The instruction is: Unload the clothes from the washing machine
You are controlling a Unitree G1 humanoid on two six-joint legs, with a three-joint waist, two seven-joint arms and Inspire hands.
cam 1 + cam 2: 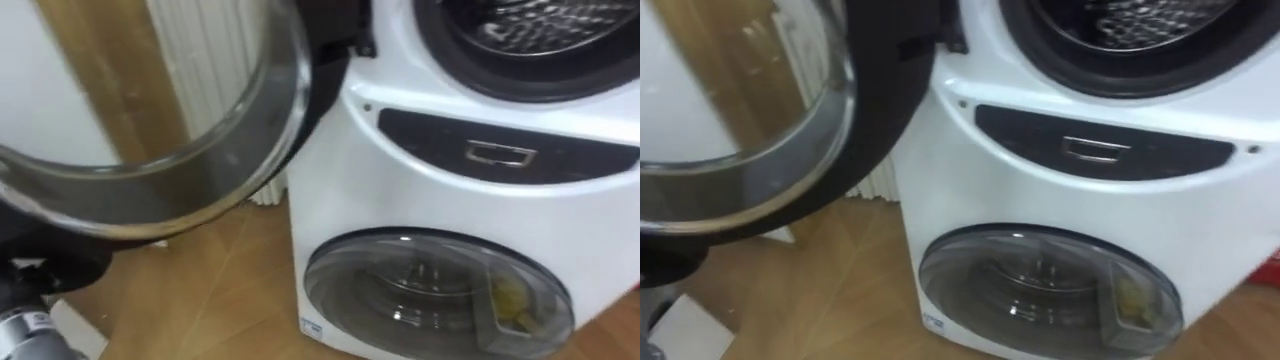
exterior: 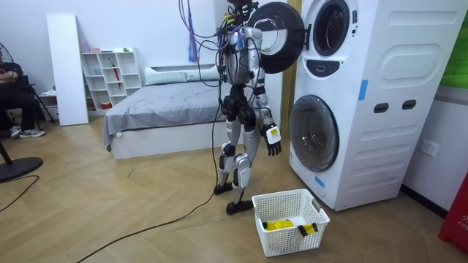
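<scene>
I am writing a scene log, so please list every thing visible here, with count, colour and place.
washing machine: one stacked unit, white, room view's right
upper door: one, dark rim, swung open
lower door: one, glass, shut
basket: one, white, on floor
yellow item: one, inside basket
bed: one, grey, behind robot
shelf: one, white, by wall
person: one, seated, room view's left
right hand: dark, hanging low, open

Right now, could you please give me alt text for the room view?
The robot stands before a stacked washing machine whose upper door hangs open; a white basket holding something yellow sits on the floor nearby.
</scene>
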